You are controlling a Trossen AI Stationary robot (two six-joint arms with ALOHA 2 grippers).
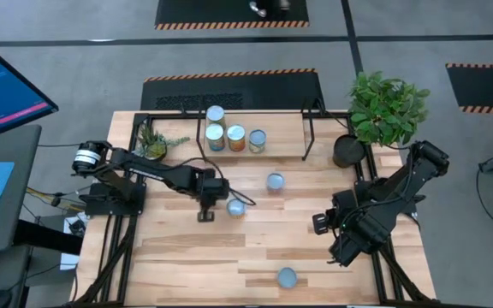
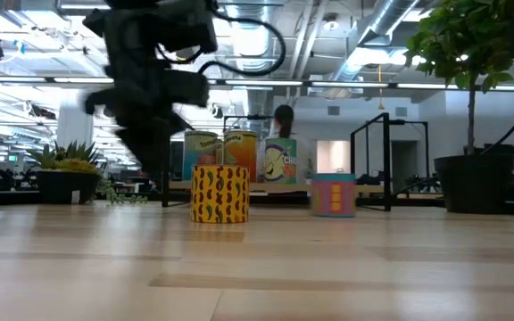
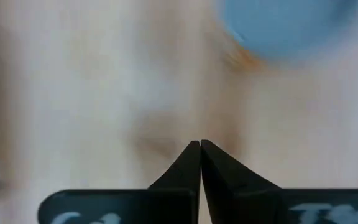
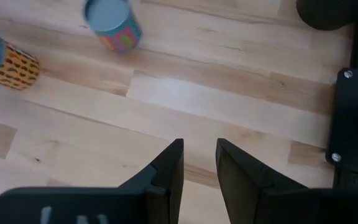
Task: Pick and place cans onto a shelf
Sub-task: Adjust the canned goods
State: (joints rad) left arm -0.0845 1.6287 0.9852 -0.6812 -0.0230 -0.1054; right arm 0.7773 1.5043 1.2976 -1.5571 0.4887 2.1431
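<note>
a blue-topped can [image 1: 287, 277] stands alone near the table's [image 1: 187, 257] front edge, well apart from everything else. my right gripper [image 4: 199, 163] waits over the right side of the table, its fingers parted with bare wood between them, holding nothing. my left gripper [image 3: 200, 149] hangs over the middle-left of the table, fingers pressed tip to tip and empty. just beside it stands the yellow spotted can [image 2: 219, 193], not touching the fingers. farther back and to the right stands another can [image 2: 333, 194] with a pink and blue label, apart from the spotted one. beyond both, the shelf [image 1: 281, 135] at the table's back edge carries four cans [image 1: 232, 134], three in a row along its front and one behind the leftmost. a small plant [image 1: 154, 139] sits left of the shelf, a large potted plant [image 1: 383, 111] right of it.
</note>
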